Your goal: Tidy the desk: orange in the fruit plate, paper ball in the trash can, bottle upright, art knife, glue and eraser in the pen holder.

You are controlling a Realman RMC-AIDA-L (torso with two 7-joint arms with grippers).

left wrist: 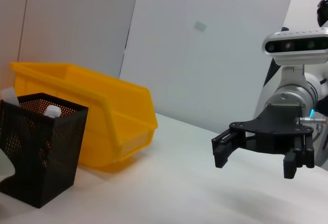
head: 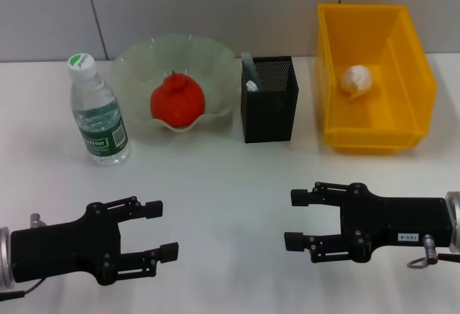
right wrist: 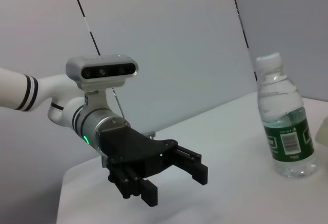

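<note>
White desk (head: 230,185) separates both open end effectors from the bottle (head: 98,111).

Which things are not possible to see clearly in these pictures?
- Pen holder contents: in head and left wrist views the black mesh hides all but some pale tops, so art knife, glue and eraser cannot be told apart.
- Fruit plate: cut off by the right wrist view's edge.
- Trash can inside: hidden by its wall in the left wrist view; the paper ball shows only from the head.
</note>
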